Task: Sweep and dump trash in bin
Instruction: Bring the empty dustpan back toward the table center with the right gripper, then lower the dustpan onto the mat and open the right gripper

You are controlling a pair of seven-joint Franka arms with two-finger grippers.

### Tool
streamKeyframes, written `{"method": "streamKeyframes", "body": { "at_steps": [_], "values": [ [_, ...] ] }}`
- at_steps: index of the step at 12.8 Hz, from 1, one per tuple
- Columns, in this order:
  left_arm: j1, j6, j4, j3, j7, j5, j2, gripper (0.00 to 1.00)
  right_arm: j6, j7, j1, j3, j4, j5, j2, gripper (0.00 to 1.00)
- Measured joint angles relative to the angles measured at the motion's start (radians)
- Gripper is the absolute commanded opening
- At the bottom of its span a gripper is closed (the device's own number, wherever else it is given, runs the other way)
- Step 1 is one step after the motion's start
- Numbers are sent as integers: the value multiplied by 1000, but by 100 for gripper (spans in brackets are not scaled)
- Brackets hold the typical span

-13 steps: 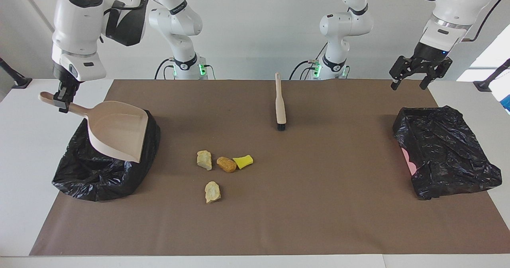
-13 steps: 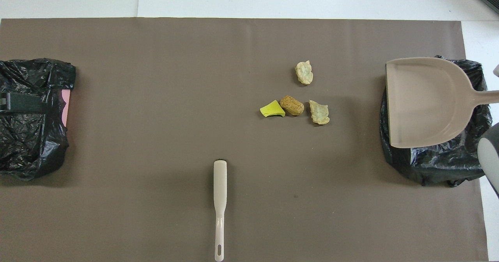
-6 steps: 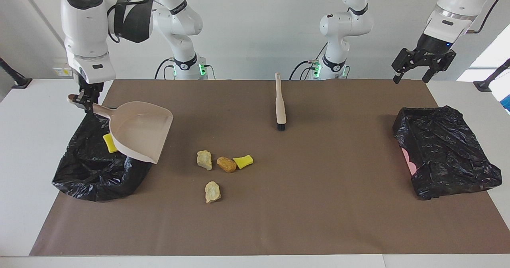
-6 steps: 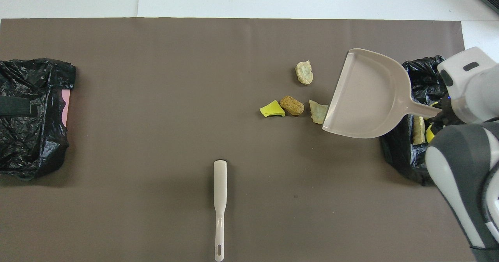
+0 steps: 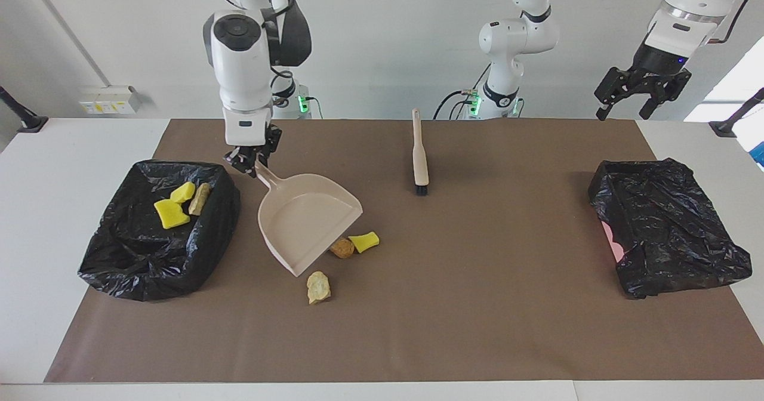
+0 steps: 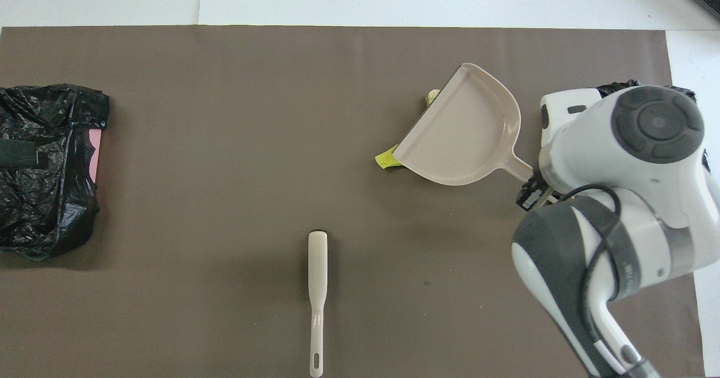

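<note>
Right gripper [image 5: 251, 163]: clamped on the dustpan [image 5: 307, 222] handle, pan mouth slanting down and away from it.
Trash [image 5: 318, 287]: loose lumps lie at the pan lip, just past the gripper; three more sit in the bin [image 5: 113, 258] beside it.
Brush [image 5: 419, 153]: untouched, lengthwise toward the robots.
Left gripper [image 5: 640, 93]: fingers apart, waiting above the desk [image 5: 54, 210] edge.
Judgement: right arm is nearer the brush.

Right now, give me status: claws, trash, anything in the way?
Right claw shut on dustpan handle. Left claw open, waiting above the table. Four scraps on the mat, three in bin. Brush untouched.
</note>
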Motion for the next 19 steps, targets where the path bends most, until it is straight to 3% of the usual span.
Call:
{"method": "streamKeyframes", "body": {
  "at_steps": [7, 11, 14, 16, 17, 18, 19],
  "values": [
    [4, 0, 0, 8, 72, 14, 0, 100, 167, 697, 235, 0, 22, 164, 133, 0],
    [4, -1, 0, 5, 71, 20, 0, 100, 253, 999, 357, -1, 134, 198, 284, 0],
    [4, -1, 0, 6, 71, 20, 0, 100, 283, 1132, 391, -3, 256, 199, 431, 0],
    [4, -1, 0, 6, 71, 20, 0, 100, 335, 1142, 383, -10, 280, 200, 475, 0],
    [4, -1, 0, 6, 71, 20, 0, 100, 341, 1142, 382, -10, 281, 200, 485, 9],
    [4, -1, 0, 6, 71, 20, 0, 100, 347, 1143, 382, -9, 281, 201, 493, 99],
    [4, -1, 0, 6, 70, 20, 0, 100, 349, 1144, 381, -9, 281, 201, 494, 100]
  ]
}}
